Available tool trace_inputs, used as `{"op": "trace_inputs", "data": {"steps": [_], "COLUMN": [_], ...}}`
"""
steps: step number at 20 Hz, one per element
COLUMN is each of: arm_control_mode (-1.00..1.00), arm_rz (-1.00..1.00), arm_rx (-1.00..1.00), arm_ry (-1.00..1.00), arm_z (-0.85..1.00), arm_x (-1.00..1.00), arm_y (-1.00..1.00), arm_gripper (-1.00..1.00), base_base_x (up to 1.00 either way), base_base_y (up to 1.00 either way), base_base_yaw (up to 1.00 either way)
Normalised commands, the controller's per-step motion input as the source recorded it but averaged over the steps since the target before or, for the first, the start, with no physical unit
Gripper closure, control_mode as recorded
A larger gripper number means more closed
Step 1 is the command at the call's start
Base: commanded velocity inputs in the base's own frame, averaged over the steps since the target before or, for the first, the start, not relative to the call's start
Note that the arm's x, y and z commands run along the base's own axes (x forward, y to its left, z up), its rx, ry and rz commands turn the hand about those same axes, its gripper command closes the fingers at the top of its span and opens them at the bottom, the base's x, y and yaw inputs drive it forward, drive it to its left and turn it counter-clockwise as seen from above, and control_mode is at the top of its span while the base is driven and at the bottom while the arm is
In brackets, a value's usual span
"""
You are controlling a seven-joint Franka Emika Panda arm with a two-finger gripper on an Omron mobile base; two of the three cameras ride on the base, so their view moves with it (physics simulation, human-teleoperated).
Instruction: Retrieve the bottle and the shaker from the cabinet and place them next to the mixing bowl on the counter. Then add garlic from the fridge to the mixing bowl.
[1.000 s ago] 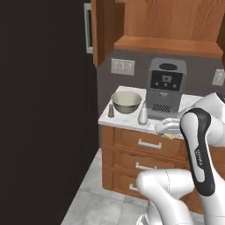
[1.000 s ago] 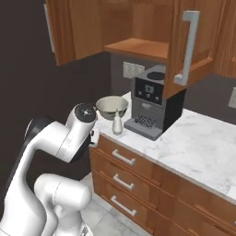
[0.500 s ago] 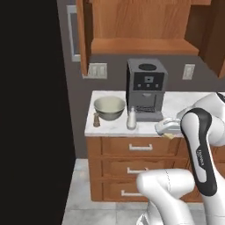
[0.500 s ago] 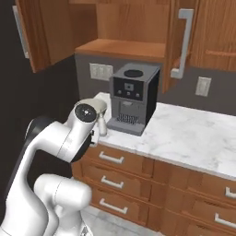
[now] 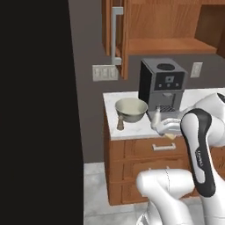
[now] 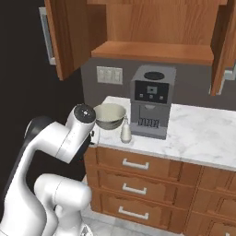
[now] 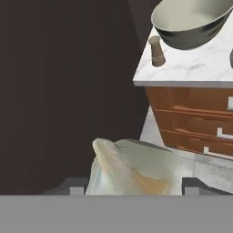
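Note:
An off-white garlic bulb sits between my gripper's dark fingertips, and the jaws are shut on it. In the left base view the gripper hangs at the counter's front edge with the garlic under it. The grey-beige mixing bowl stands near the counter's left end. The brown shaker stands just left of it, the white bottle just right. The wooden cabinet above hangs open. Whether the dark wall at the left is the fridge I cannot tell.
A grey coffee machine stands on the counter behind the bottle. A tall dark wall rises left of the counter. The open cabinet door juts out overhead. Brown drawers with silver handles sit below, over a pale tiled floor.
The whole picture has shifted and the counter looms nearer, so the camera has moved with the base. The bowl, shaker and bottle keep their places on the counter. The garlic stays in my gripper.

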Motion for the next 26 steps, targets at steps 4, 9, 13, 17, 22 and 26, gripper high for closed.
{"op": "trace_inputs", "data": {"steps": [4,9,13,17,22,26], "arm_control_mode": [1.00,1.00,1.00,1.00,1.00,1.00], "arm_rz": [0.00,0.00,0.00,0.00,0.00,0.00], "arm_rx": [0.00,0.00,0.00,0.00,0.00,0.00], "arm_ry": [0.00,0.00,0.00,0.00,0.00,0.00], "arm_z": [0.00,0.00,0.00,0.00,0.00,0.00], "arm_x": [0.00,0.00,0.00,0.00,0.00,0.00], "arm_y": [0.00,0.00,0.00,0.00,0.00,0.00], "arm_gripper": [1.00,1.00,1.00,1.00,1.00,1.00], "base_base_x": [0.60,0.80,0.96,0.89,0.71,0.27], "base_base_y": [-0.03,-0.08,0.00,0.00,0.00,0.00], "base_base_yaw": [0.00,0.06,0.07,0.08,0.06,0.00]}}
